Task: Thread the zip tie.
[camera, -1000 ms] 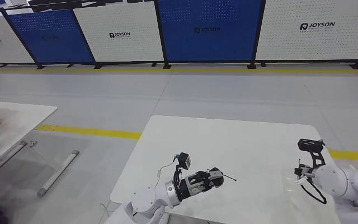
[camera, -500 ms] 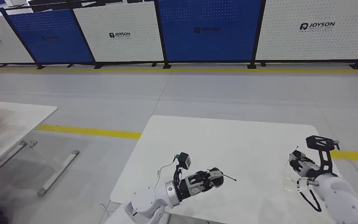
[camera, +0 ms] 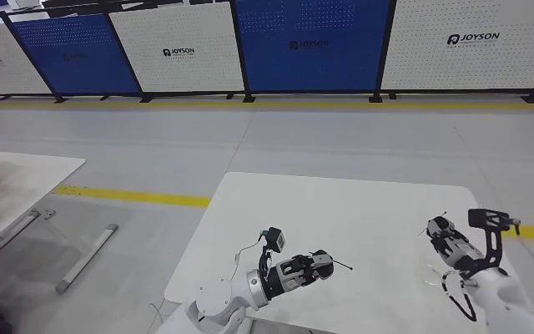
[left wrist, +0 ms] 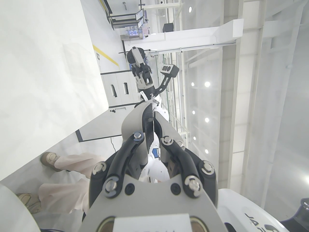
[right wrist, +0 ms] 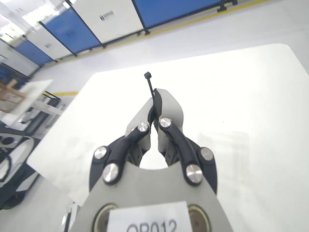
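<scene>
Pre-threading. I saw right claw (right wrist: 155,97) pinching zip tie (right wrist: 150,84), head out; left claw (left wrist: 152,114) closed, load unclear. Next: bring claws together.

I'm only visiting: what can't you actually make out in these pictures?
- Top view: the thin black strip sticking out of the left gripper is too small to identify. In the left wrist view the shut fingers hide it.
- Right wrist view: the tail of the zip tie is hidden between the shut fingers of the right gripper.
- Top view: that zip tie is too small to show its head.
</scene>
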You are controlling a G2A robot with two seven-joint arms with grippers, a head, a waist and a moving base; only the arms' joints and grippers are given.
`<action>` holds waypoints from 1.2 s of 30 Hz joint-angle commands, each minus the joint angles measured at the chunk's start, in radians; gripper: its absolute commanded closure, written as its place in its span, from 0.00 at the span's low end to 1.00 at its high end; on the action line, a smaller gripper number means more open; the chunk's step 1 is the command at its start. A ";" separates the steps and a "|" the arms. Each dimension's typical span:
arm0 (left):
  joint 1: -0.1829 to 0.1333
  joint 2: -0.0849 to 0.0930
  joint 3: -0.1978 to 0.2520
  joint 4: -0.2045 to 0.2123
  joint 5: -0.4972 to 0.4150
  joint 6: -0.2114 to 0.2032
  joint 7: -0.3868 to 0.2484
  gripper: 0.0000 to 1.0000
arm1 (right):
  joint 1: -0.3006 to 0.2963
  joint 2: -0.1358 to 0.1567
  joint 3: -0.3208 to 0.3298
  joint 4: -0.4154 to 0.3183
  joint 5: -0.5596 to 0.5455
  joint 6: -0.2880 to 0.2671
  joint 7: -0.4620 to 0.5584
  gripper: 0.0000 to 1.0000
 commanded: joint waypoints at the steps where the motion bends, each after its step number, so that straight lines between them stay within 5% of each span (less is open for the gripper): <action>1: 0.000 0.000 0.000 0.000 0.000 0.000 0.000 1.00 | -0.025 -0.004 -0.004 0.012 0.024 -0.066 -0.077 1.00; 6: 0.000 0.000 0.000 0.000 0.000 0.000 0.000 1.00 | -0.044 -0.018 -0.030 0.046 0.105 -0.122 -0.180 1.00; 31: 0.000 0.000 0.000 0.000 0.000 0.000 0.000 1.00 | -0.044 -0.018 -0.031 0.050 0.109 -0.124 -0.182 1.00; 36: 0.000 0.000 0.000 0.000 0.000 0.000 0.000 1.00 | -0.038 -0.029 -0.025 0.074 0.158 -0.038 -0.225 1.00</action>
